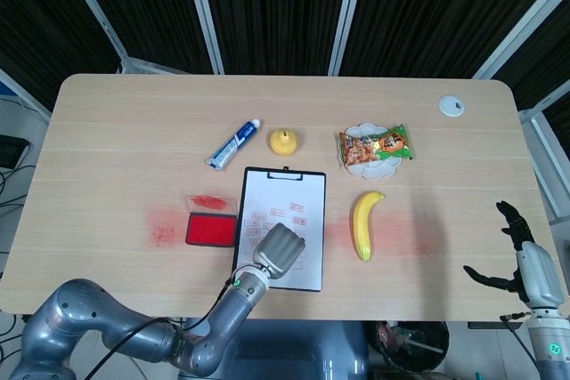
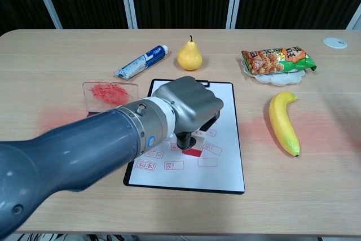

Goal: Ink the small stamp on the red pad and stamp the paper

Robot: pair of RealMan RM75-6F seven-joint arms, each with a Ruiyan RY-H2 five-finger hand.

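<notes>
The left hand [image 2: 189, 105] is curled tight around the small stamp [image 2: 193, 146], whose red base sits down on the paper [image 2: 223, 134] in the lower middle of the sheet, among printed red marks; in the head view the hand [image 1: 281, 250] covers the stamp entirely. The paper lies on a black clipboard [image 1: 283, 175] near the front edge of the worktop [image 1: 116, 122]. At the far right, above the worktop's front corner, the right hand [image 1: 518, 255] hangs with its fingers spread and nothing in them. Just left of the clipboard lies the red pad [image 1: 210, 230], with its clear lid [image 2: 110, 92] behind it, smeared red inside. To the right of the clipboard lies a banana [image 2: 284, 121]. Further back stand a toothpaste tube [image 2: 141, 62], a pear [image 2: 190, 55], and a snack bag [image 2: 277, 60] resting on a small white plate [image 2: 274, 79], and a white round cap [image 2: 334, 42] sits near the far right corner.
</notes>
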